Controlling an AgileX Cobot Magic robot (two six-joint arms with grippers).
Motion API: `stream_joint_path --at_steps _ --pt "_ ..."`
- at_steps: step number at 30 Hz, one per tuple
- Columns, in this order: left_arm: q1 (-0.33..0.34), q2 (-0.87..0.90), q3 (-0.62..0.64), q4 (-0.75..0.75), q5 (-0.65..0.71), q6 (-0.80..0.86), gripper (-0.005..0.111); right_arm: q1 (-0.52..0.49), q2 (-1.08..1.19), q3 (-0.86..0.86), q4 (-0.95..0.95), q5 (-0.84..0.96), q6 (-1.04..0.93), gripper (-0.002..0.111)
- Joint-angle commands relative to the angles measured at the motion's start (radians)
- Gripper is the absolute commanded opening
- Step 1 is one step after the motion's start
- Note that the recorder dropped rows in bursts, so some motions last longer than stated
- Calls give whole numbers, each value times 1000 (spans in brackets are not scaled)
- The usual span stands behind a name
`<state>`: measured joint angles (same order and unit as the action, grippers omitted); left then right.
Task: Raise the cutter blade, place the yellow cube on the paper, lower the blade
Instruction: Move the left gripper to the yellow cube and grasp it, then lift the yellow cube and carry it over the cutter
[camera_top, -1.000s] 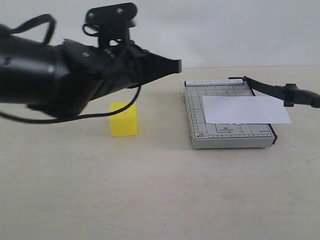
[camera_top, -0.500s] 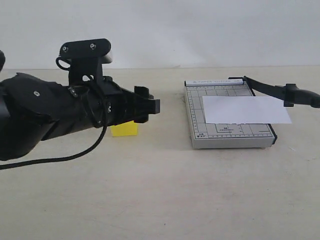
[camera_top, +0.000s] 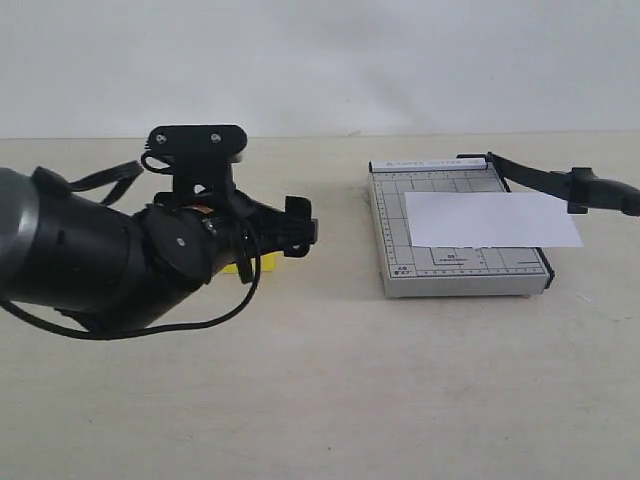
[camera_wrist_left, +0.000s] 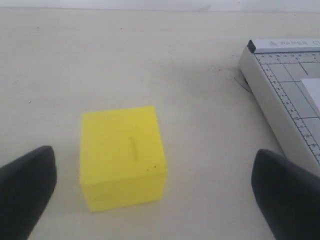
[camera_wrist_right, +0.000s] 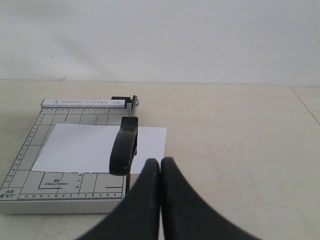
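Note:
The yellow cube (camera_wrist_left: 122, 157) sits on the table, left of the grey cutter base (camera_top: 455, 275). My left gripper (camera_wrist_left: 155, 200) is open, its fingers (camera_wrist_left: 27, 187) apart, still short of the cube and not touching it. In the exterior view the left gripper (camera_top: 303, 222) hides most of the cube (camera_top: 250, 265). The white paper (camera_top: 490, 220) lies on the base. The cutter blade (camera_top: 545, 180) is raised at the base's right edge. My right gripper (camera_wrist_right: 160, 165) is shut and empty, just beside the blade's handle (camera_wrist_right: 124, 145).
A white wall runs behind the beige table (camera_top: 330, 400). The left arm's black cable (camera_top: 215, 318) loops low over the table in front of the cube. The right arm does not show in the exterior view.
The left arm has come down and drawn back to the left, so its open gripper now sits short of the cube and hides most of it. Cutter, paper and blade are unchanged.

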<state>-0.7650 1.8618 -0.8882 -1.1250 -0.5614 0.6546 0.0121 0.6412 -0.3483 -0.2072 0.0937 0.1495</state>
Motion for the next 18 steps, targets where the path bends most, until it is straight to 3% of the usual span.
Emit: stream_joint_path --at_steps 1,9,18 --pt "-2 80 -45 23 -63 -11 106 -2 -1 -1 -4 4 6 0" --pt "20 177 -96 -1 -198 -89 106 -2 -1 -1 -4 8 6 0" --pt "107 273 -198 20 7 -123 106 -2 -1 -1 -4 8 6 0"
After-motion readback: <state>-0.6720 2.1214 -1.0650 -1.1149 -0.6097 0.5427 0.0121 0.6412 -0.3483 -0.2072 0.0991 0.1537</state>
